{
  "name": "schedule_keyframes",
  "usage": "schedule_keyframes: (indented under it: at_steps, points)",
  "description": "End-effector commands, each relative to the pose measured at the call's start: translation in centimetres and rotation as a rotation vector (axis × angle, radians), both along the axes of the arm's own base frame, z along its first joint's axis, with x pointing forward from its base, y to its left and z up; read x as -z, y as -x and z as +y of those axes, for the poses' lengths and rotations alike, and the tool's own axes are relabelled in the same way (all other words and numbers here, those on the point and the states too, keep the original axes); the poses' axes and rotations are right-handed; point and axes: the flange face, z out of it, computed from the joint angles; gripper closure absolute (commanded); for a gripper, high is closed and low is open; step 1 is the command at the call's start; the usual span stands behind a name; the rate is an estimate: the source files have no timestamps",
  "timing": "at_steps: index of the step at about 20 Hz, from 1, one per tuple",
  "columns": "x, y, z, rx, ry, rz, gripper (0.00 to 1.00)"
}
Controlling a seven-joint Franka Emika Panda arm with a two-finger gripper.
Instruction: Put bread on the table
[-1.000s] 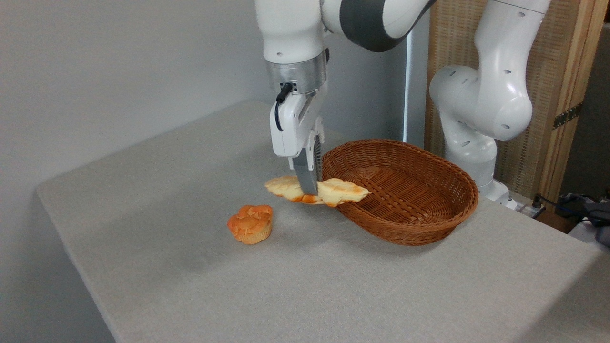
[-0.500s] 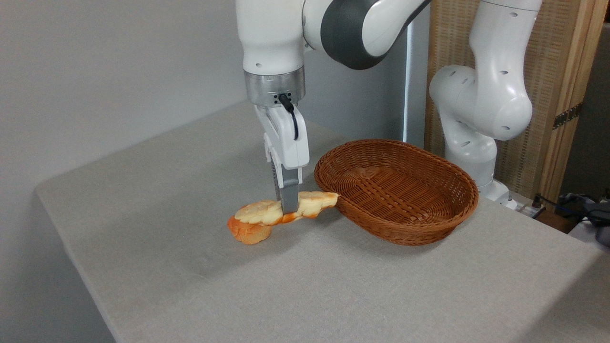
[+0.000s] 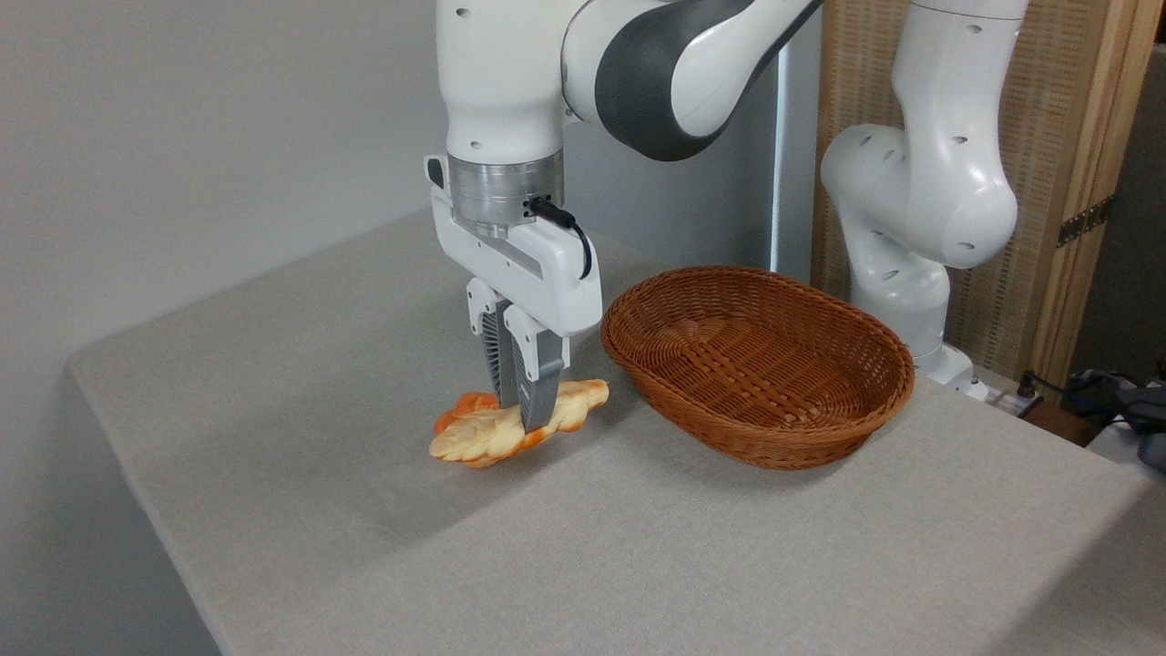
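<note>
Compared with half a second ago, when the gripper (image 3: 522, 421) showed its narrow edge to the camera, the wrist has turned — both fingers (image 3: 536, 378) are now visible side by side, starting to open on the middle of the bread (image 3: 483, 439). The loaf has come down and swung with them: its right tip, which was near the basket (image 3: 756, 363) rim, now sits clear of it, and its left tip points toward the camera. Its underside does not touch the table (image 3: 638, 547) yet; how far above it the loaf still is I cannot tell. The small orange bun (image 3: 453, 412), in plain view a second ago, is now mostly hidden behind the loaf, just left of the fingers.

Table: light grey-beige woven fabric, flat, rounded corner at left, soft arm shadow below the fingers. Behind — plain pale wall; to the right of the fingers, the arm base, a wooden frame with a woven panel, and dark cables at the far edge.

Bread: braided, bumpy, pale yellow with orange-brown edges, pointed ends. Basket: brown wicker, oval, shallow, empty. Fingers: grey, ribbed on the inner faces. Gripper body: glossy white plastic under a brushed metal flange.
</note>
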Motion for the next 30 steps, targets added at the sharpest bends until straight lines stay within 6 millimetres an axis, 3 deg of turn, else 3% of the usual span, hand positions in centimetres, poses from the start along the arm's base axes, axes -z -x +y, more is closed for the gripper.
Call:
schedule_keyframes:
  at_steps: [1,27,28,30]
  points:
    - [-0.47,-0.35,-0.44,-0.024,0.024,-0.013,0.0]
    - [-0.42,-0.31,-0.39,-0.011,0.015,-0.01,0.0]
    - [-0.42,-0.31,-0.39,-0.009,0.014,-0.01,0.01]
    - [-0.42,-0.31,-0.37,-0.006,0.009,-0.011,0.13]
